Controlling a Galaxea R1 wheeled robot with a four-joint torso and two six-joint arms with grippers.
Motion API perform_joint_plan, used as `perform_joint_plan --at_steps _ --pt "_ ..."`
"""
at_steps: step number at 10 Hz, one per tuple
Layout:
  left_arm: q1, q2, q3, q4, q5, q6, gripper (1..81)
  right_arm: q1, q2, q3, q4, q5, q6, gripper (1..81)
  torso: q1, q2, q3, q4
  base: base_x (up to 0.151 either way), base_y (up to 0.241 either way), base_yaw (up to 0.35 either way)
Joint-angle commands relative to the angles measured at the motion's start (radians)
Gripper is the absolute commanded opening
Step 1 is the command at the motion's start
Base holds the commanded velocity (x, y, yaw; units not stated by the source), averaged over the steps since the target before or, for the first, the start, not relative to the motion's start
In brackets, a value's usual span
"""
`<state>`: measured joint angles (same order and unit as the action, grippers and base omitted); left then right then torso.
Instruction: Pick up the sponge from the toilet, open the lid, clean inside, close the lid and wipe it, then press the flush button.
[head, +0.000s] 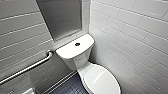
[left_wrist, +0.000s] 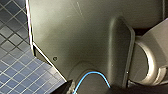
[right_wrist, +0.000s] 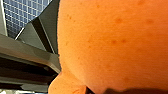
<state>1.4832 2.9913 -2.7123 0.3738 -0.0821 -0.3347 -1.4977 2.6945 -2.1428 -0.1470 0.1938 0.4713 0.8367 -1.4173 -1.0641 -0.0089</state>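
In the tiled corner ahead, the toilet (head: 82, 60) stands with its lid (head: 101, 81) down flat over the bowl. The flush button (head: 77, 44) sits dark in the middle of the tank top. No sponge lies on the tank or the lid.

The sponge (right_wrist: 112, 42) shows large and orange right against the right wrist camera, with floor tiles behind it. It is judged to be off the toilet and gripped in the right gripper. The left gripper's state cannot be told; that wrist view gives the robot's own dark plate over the blue floor tiles (left_wrist: 15, 57).

Assessment: the pickup appears done. Opening the lid is not yet done. Whether the bowl has been cleaned or the lid wiped cannot be judged from a closed lid. A grab rail (head: 30, 67) runs along the wall beside the tank.
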Motion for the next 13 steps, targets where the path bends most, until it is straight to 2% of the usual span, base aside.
perform_joint_plan --at_steps 1,3,5,6,8,10,13 --pt "0.026 -0.064 0.173 -0.206 0.093 0.206 81.1 0.016 -0.245 0.339 -0.013 -0.005 -0.005 1.0 0.000 0.000 0.000 0.000 0.000 0.000 0.000" --pt "0.021 -0.144 0.319 -0.230 0.094 0.213 81.1 0.018 -0.360 0.458 -0.014 0.084 -0.005 1.0 0.000 0.000 0.000 0.000 0.000 0.000 0.000" --pt "0.016 -0.196 0.430 -0.230 0.093 0.212 81.1 0.027 -0.443 0.521 -0.011 0.136 0.003 1.0 0.000 0.000 0.000 0.000 0.000 0.000 0.000" --pt "0.016 -0.202 0.457 -0.230 0.093 0.210 81.1 0.029 -0.468 0.534 -0.014 0.139 0.003 1.0 0.000 0.000 0.000 0.000 0.000 0.000 0.000" --pt "0.016 -0.202 0.457 -0.231 0.093 0.203 81.1 0.058 -0.520 0.580 -0.014 0.199 0.006 1.0 0.000 0.000 0.000 0.000 0.000 0.000 0.000" --pt "0.016 -0.204 0.453 -0.228 0.091 0.203 81.1 0.160 -0.577 0.682 0.000 0.187 0.007 1.0 0.000 0.000 0.000 0.000 0.000 0.000 0.000" --pt "0.016 -0.218 0.453 -0.217 0.091 0.207 81.1 0.383 -0.649 0.818 0.007 0.167 0.013 1.0 0.000 0.000 0.000 0.000 0.000 0.000 0.000"
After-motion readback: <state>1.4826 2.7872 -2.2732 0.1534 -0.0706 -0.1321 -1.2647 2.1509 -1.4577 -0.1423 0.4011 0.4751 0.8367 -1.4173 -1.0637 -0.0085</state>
